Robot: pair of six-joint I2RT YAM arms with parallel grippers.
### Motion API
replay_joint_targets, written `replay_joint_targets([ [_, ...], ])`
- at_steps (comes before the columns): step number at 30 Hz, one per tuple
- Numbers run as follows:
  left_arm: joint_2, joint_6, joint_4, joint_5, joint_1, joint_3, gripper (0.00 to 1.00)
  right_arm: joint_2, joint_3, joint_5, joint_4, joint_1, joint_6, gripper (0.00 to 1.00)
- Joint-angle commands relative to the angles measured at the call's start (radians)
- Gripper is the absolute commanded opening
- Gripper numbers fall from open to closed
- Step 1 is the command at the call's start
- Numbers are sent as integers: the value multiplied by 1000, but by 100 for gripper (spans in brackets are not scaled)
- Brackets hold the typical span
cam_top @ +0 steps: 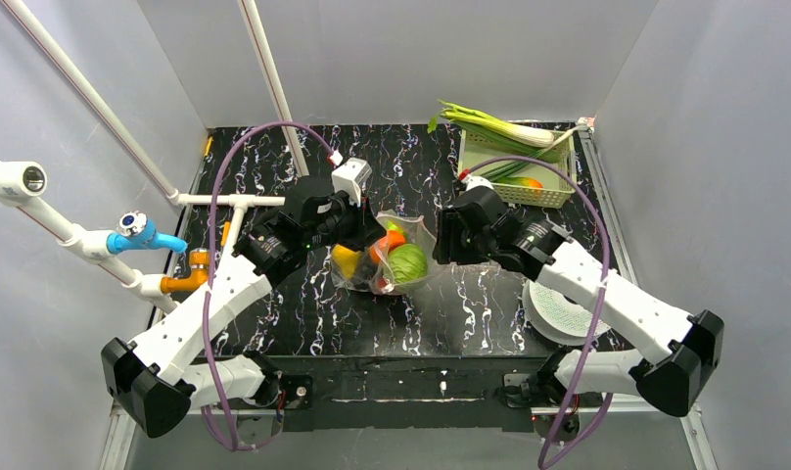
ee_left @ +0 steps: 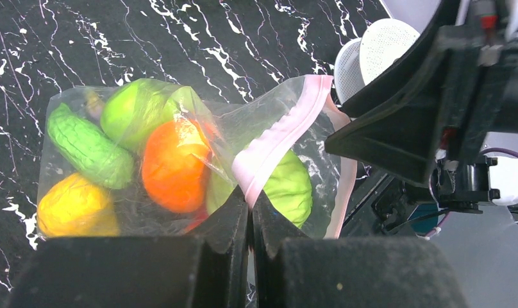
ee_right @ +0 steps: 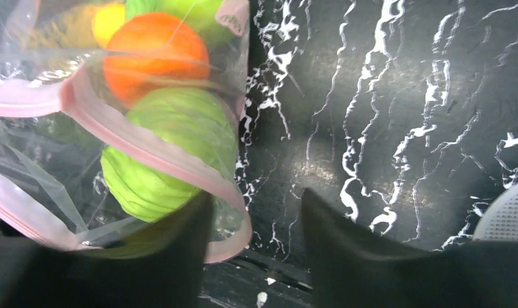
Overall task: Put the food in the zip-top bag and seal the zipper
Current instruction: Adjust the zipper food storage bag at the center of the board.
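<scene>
The clear zip-top bag (cam_top: 396,257) hangs lifted between both arms over the black marbled table. Several pieces of food sit inside it: a green cabbage (ee_left: 290,187), an orange (ee_left: 176,163), a yellow fruit (ee_left: 77,206), a bumpy green vegetable (ee_left: 90,149) and a green apple (ee_left: 136,106). My left gripper (ee_left: 250,204) is shut on the pink zipper (ee_left: 283,131) near its middle. The bag's mouth gapes toward my right gripper (ee_right: 253,221). That gripper stands open, with the pink zipper (ee_right: 179,163) edge reaching just past its left finger and bare table between the fingers.
At the back right, a pale green mesh basket (cam_top: 521,186) holds a leek (cam_top: 496,127) and an orange-green fruit. A white round disc (cam_top: 560,311) lies under my right arm. White pipes with blue and orange fittings (cam_top: 142,235) run along the left side.
</scene>
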Motion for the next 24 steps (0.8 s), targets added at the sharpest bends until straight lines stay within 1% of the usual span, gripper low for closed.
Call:
replay_joint_targets([
  [1, -22, 9, 22, -13, -4, -5, 0, 59, 3, -125, 102, 3, 13, 47],
  [4, -21, 10, 18, -7, -3, -2, 0, 65, 16, -149, 123, 3, 10, 27],
  [6, -24, 10, -11, -13, -15, 24, 0, 60, 60, -116, 105, 3, 3, 14],
  [7, -27, 3, -38, -17, -24, 48, 0, 56, 93, -90, 91, 3, -4, 9],
  [8, -28, -17, -61, -15, -32, 78, 0, 51, 128, -73, 80, 3, -10, 7],
  [12, -25, -157, -139, 88, -36, 188, 0, 34, 293, -61, 43, 3, -74, 4],
  [14, -37, -243, -136, 127, -36, 200, 0, 38, 339, -88, 54, 4, -101, 7],
  [16, -62, -325, -100, 139, -36, 173, 0, 64, 367, -115, 58, 3, -110, 8],
  [17, -76, -372, -68, 127, -36, 147, 0, 89, 368, -134, 65, 3, -109, 7],
  [19, -97, -455, -34, 54, -36, 82, 0, 135, 369, -191, 82, 3, -105, 5],
  [21, -106, -527, -38, -15, -36, 26, 0, 180, 377, -259, 92, 3, -98, 3],
  [24, -97, -592, -45, -52, -34, -33, 0, 229, 380, -337, 119, 5, -99, 4],
])
